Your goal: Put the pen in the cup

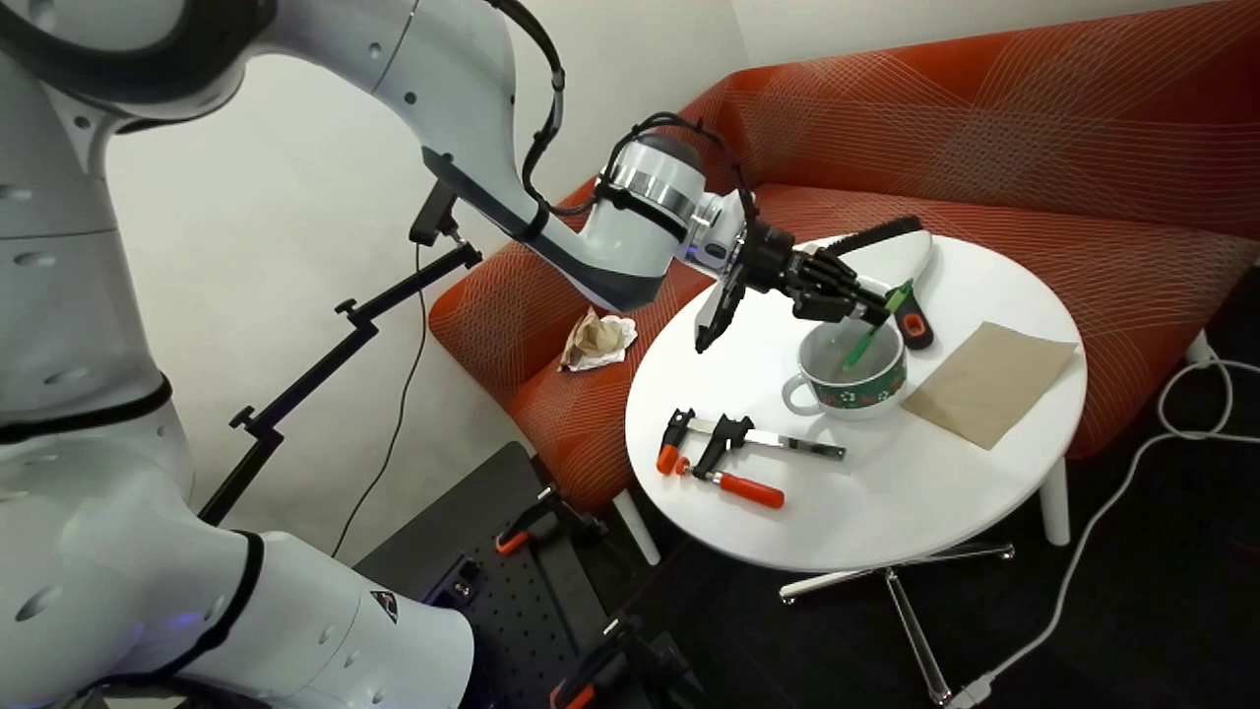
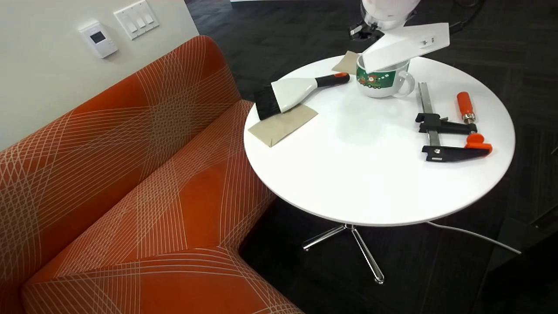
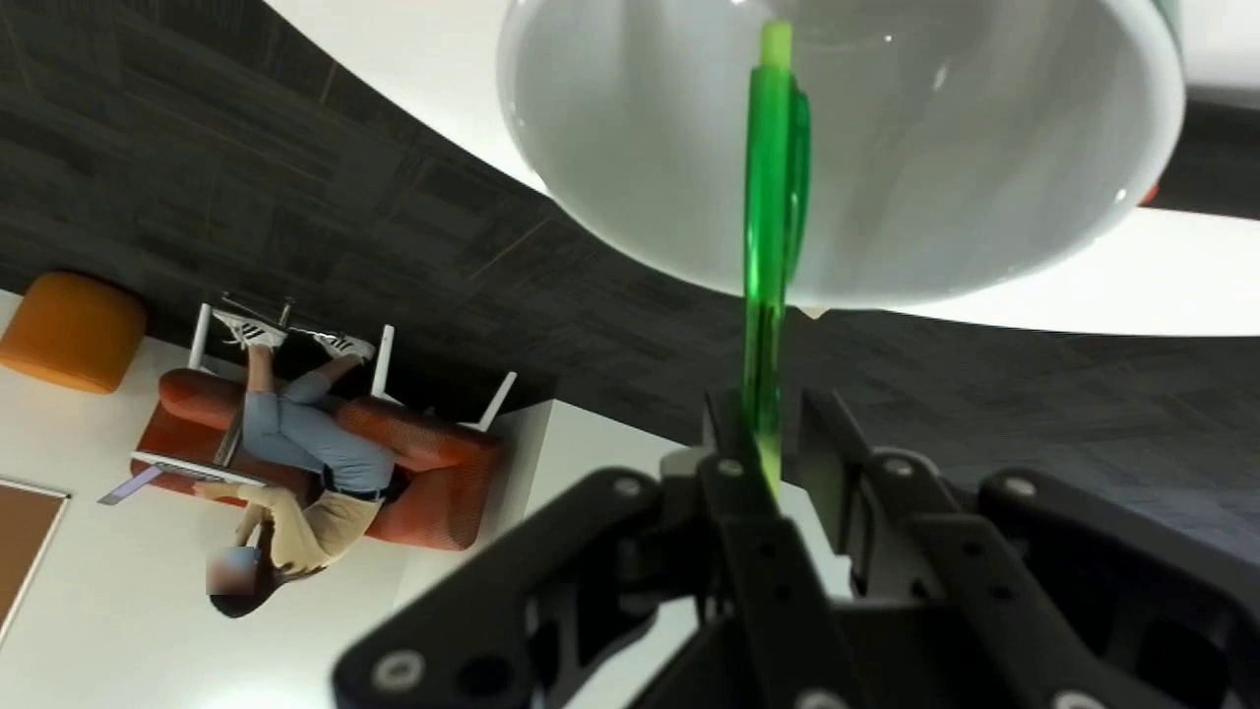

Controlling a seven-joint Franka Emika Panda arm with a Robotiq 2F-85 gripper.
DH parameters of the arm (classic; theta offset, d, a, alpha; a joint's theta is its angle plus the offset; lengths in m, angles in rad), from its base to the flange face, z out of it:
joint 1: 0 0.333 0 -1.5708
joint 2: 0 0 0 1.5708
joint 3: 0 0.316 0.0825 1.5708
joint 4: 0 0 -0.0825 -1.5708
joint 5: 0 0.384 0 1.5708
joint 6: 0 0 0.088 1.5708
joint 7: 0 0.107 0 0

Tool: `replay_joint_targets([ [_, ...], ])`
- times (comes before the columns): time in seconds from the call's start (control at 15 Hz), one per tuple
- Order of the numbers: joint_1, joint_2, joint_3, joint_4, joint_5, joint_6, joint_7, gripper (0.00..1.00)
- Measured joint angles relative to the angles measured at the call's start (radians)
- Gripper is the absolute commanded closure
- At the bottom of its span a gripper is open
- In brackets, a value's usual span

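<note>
Drop-in step's in hand, AFAICT: the gripper (image 3: 773, 418) is at the green pen (image 3: 766, 197), tilted, w/ its low end over or just inside the mug (image 1: 858, 396); can't tell which from here. Next move prob. is backing the gripper away once the pen drops into the mug.

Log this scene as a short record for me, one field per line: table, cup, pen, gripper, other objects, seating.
Table: round, white
Cup: upright on the table, green-decorated
Pen: green, slanted, lower part showing within the cup's mouth in an exterior view; whether its tip touches the cup is unclear
Gripper: at the pen's upper part; gripping or loose, cannot tell
Other objects: clamp, brush, brown paper
Seating: patterned red-orange sofa beside the table
</note>
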Motion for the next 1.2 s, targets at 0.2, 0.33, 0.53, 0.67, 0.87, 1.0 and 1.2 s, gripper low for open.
replay_joint_targets([
  [0.2, -0.006, 0.005, 0.004, 0.001, 0.002, 0.000, 0.000, 0.25],
  [0.33, -0.013, 0.002, 0.010, 0.001, 0.006, 0.000, 0.000, 0.12],
  [0.53, -0.025, -0.021, 0.023, -0.003, 0.008, 0.000, -0.008, 0.00],
  [0.67, -0.032, -0.056, 0.034, -0.013, 0.016, 0.003, -0.030, 0.00],
  [0.87, -0.044, -0.126, 0.050, -0.044, 0.034, 0.015, -0.088, 0.00],
  [1.0, -0.046, -0.176, 0.054, -0.071, 0.042, 0.028, -0.122, 0.00],
  [1.2, -0.048, -0.228, 0.060, -0.103, 0.050, 0.047, -0.152, 0.00],
])
